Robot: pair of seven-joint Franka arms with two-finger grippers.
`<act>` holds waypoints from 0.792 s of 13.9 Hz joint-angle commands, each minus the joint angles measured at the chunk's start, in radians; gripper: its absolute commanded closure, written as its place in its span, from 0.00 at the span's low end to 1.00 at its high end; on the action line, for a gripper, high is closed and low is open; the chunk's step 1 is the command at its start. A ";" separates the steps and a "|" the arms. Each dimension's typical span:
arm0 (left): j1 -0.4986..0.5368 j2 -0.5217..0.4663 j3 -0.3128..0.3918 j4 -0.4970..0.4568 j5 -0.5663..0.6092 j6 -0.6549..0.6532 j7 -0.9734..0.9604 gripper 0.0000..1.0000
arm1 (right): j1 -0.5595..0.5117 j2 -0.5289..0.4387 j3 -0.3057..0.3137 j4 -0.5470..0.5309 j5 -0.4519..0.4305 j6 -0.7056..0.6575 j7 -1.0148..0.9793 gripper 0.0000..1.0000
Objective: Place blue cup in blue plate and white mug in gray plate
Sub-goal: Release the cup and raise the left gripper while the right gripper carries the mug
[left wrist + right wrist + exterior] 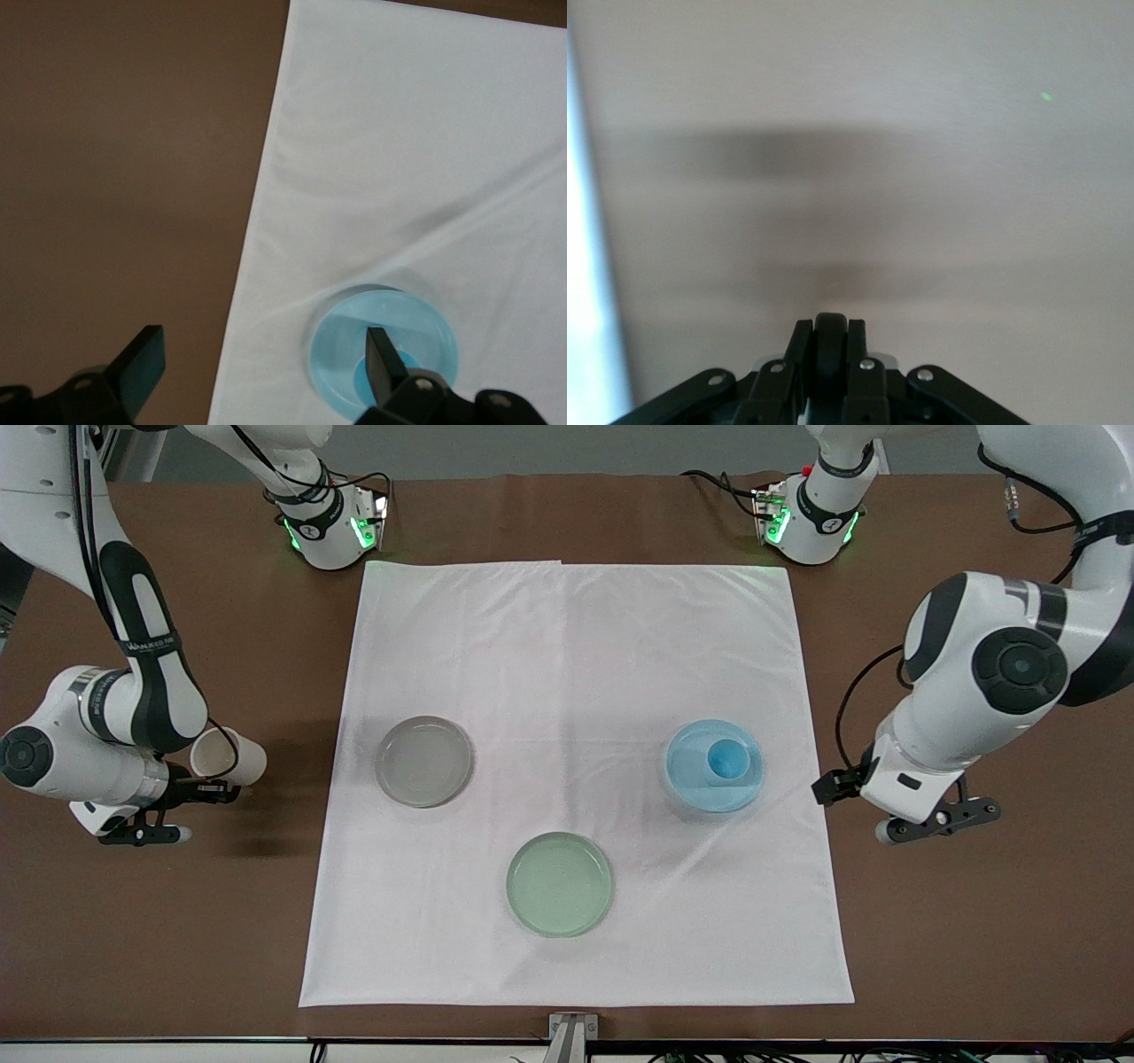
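While the right gripper (217, 788) clamps its handle, the white mug (229, 756) lies tilted, mouth toward the right arm; the left gripper (261, 367) is spread open.

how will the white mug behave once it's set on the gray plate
The white mug, held tilted by its handle in the right gripper, looks rigid. It may wobble if released tilted. The gray plate has a low rim, so a nudge may slide it off.

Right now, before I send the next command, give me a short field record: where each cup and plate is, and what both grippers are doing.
blue cup: upright in the blue plate
white mug: tilted, held by the right gripper over bare table, off the cloth
gray plate: on the white cloth, nothing in it
pale green plate: nearest the front camera, nothing in it
left gripper: open, beside the blue plate
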 commanded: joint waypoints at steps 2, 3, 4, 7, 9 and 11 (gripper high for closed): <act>0.084 -0.056 -0.008 0.049 0.012 -0.068 0.134 0.00 | 0.165 -0.122 -0.001 -0.010 0.000 -0.119 0.106 0.99; 0.093 -0.087 -0.005 0.047 0.005 -0.072 0.145 0.00 | 0.215 -0.122 -0.001 -0.010 0.000 -0.117 0.152 0.99; 0.087 -0.122 0.010 0.044 -0.011 -0.105 0.159 0.00 | 0.258 -0.118 0.001 -0.010 0.002 -0.114 0.202 0.99; -0.040 -0.228 0.226 0.032 -0.144 -0.213 0.265 0.00 | 0.392 -0.104 -0.001 -0.009 0.003 -0.072 0.284 0.99; -0.060 -0.286 0.284 0.024 -0.162 -0.271 0.379 0.00 | 0.427 -0.063 0.001 -0.006 0.008 -0.007 0.344 0.99; -0.055 -0.334 0.285 0.000 -0.163 -0.329 0.448 0.00 | 0.483 -0.023 -0.001 -0.004 0.008 0.059 0.425 0.99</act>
